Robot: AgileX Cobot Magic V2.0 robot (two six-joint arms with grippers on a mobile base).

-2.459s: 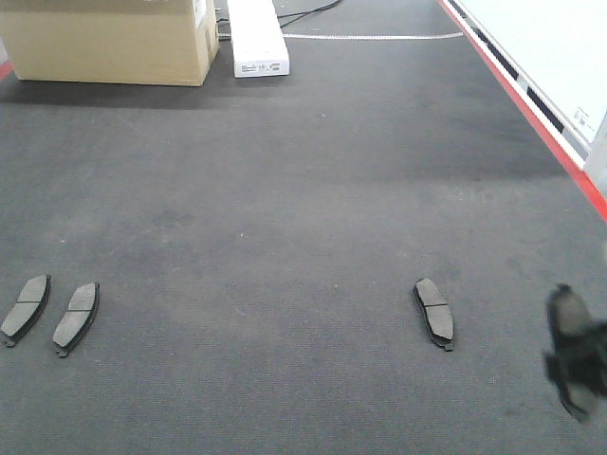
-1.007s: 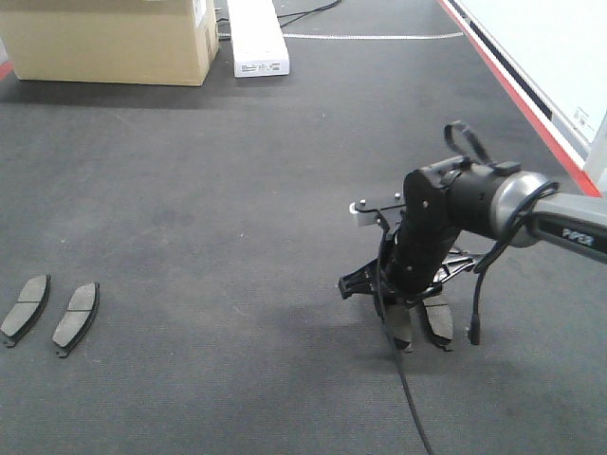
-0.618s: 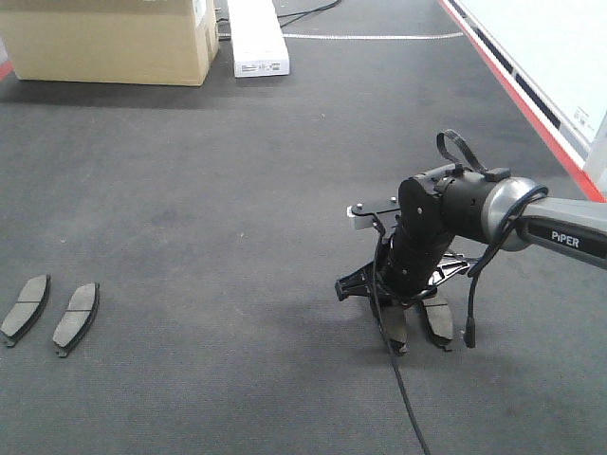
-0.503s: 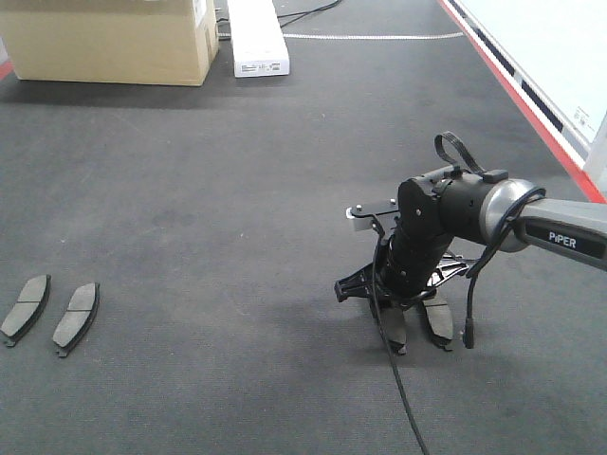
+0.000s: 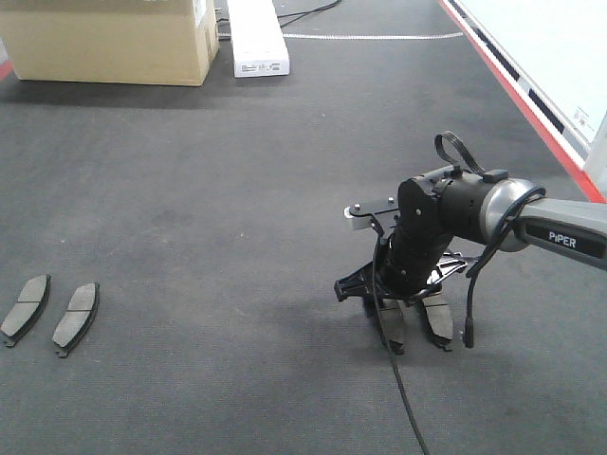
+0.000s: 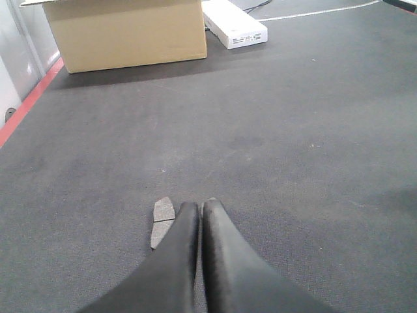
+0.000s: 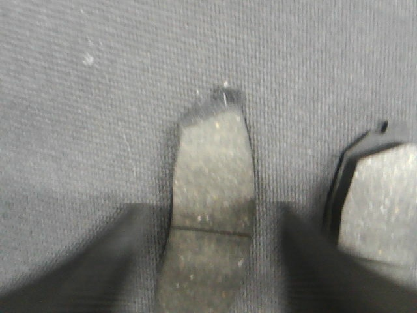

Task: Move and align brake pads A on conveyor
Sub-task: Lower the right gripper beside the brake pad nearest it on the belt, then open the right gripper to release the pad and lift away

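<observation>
While the right gripper [image 5: 403, 322] is sitting spread wide around a pad [image 7: 212, 195] it's laying beside another [image 5: 438, 320] on the conveyor's [image 5: 237, 237] right, looks nearly done; left pair [image 5: 49, 311] is lying parallel; left gripper [image 6: 199, 225] is pinched empty.

Occlusions, crops and blur around the right gripper [image 5: 406, 313]

Front view: the gripper body covers the upper ends of the two brake pads [image 5: 438, 322] beneath it, so only their lower ends show, and the jaw gap cannot be read there. Right wrist view: the near pad [image 7: 210, 202] between the dark, out-of-focus fingers [image 7: 85, 267] runs off the bottom edge; the neighbouring pad [image 7: 374, 202] to its right is cut by the right edge; the whole frame is soft. Left wrist view: the closed fingers [image 6: 195, 261] of the left gripper [image 6: 201, 212] hide the lower part of one pad [image 6: 161, 222]. The cardboard box [image 5: 109, 38] is cropped by the front view's top edge.
</observation>
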